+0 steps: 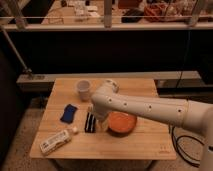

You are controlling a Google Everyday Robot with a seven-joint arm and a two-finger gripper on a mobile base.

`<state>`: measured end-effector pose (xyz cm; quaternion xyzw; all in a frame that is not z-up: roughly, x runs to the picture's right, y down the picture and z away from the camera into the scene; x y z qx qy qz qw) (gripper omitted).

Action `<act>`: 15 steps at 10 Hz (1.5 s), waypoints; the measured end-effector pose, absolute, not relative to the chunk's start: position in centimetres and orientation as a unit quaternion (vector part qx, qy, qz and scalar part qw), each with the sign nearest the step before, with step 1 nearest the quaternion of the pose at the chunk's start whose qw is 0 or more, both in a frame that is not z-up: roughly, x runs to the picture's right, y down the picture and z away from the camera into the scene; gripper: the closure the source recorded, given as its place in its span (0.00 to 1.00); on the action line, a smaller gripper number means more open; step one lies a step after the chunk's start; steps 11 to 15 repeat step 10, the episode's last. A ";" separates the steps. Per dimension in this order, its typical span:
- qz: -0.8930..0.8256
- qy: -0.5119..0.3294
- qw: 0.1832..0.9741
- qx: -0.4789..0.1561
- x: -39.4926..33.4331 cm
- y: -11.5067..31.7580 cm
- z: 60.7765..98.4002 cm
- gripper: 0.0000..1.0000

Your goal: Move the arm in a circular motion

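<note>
The large white arm (150,109) reaches in from the lower right across the wooden table (130,147). Its bulbous joint (106,95) hangs over the table's middle, right of the white cup (83,90). The gripper (102,124) is the pale tip pointing down from that joint. It sits between the black object (90,122) and the orange bowl (121,123), and holds nothing that I can see.
A blue cloth (69,113) lies on the left of the table. A pale bottle (57,141) lies on its side at the front left. A dark railing and shelf (105,27) run behind the table. A cable (176,145) hangs at the right.
</note>
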<state>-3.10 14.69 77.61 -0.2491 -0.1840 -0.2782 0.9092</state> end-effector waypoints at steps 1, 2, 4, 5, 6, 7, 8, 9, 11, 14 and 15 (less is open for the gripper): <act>-0.279 -0.181 0.911 -0.244 -2.4 13.3 78.8 0.20; -0.274 -0.177 0.914 -0.240 -1.0 11.8 80.1 0.20; -0.257 -0.163 0.923 -0.234 3.1 9.7 81.5 0.20; -0.245 -0.152 0.929 -0.234 5.9 8.6 82.3 0.20; -0.231 -0.138 0.933 -0.237 8.6 7.4 83.4 0.20; -0.215 -0.123 0.937 -0.245 11.2 6.6 84.5 0.20; -0.200 -0.111 0.941 -0.251 13.1 6.1 85.3 0.20; -0.176 -0.093 0.944 -0.265 16.1 5.7 86.4 0.20; -0.157 -0.081 0.945 -0.276 18.2 5.8 87.1 0.20; -0.157 -0.081 0.945 -0.276 18.2 5.8 87.1 0.20; -0.157 -0.081 0.945 -0.276 18.2 5.8 87.1 0.20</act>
